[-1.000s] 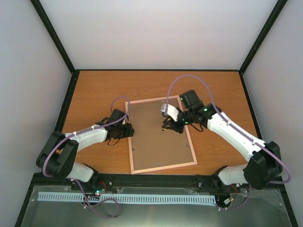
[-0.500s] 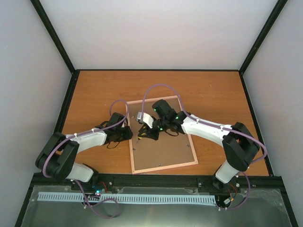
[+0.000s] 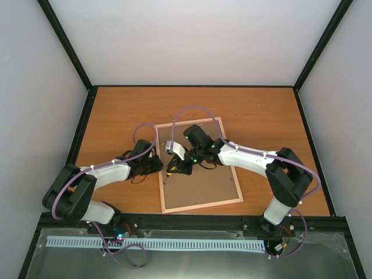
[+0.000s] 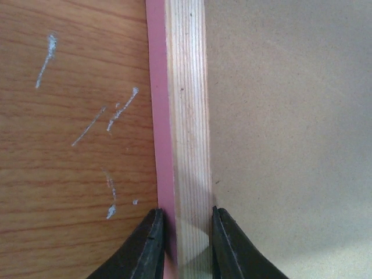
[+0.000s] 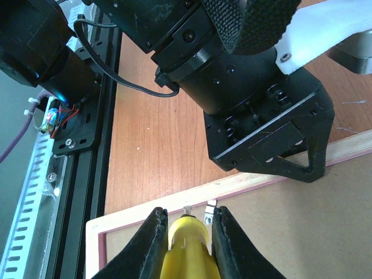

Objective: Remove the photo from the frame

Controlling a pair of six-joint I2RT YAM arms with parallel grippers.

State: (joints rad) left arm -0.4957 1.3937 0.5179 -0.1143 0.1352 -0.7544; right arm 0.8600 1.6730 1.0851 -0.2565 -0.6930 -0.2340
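Frame (image 3: pixel 201 206) lies face-down on scratched wooden table (image 3: pixel 261 110) between white walls (image 3: pixel 192 40).

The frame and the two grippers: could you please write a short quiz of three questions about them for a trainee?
1. True or false: the frame lies with its brown backing board facing up.
2. What is between the fingers of the right gripper? A) a yellow tool B) the photo C) nothing
3. Fill in: the fingers of the left gripper stand on either side of the frame's pale ____ rail.

Key: 1 true. 2 A. 3 wooden; the wooden rail runs between the table and the backing board.
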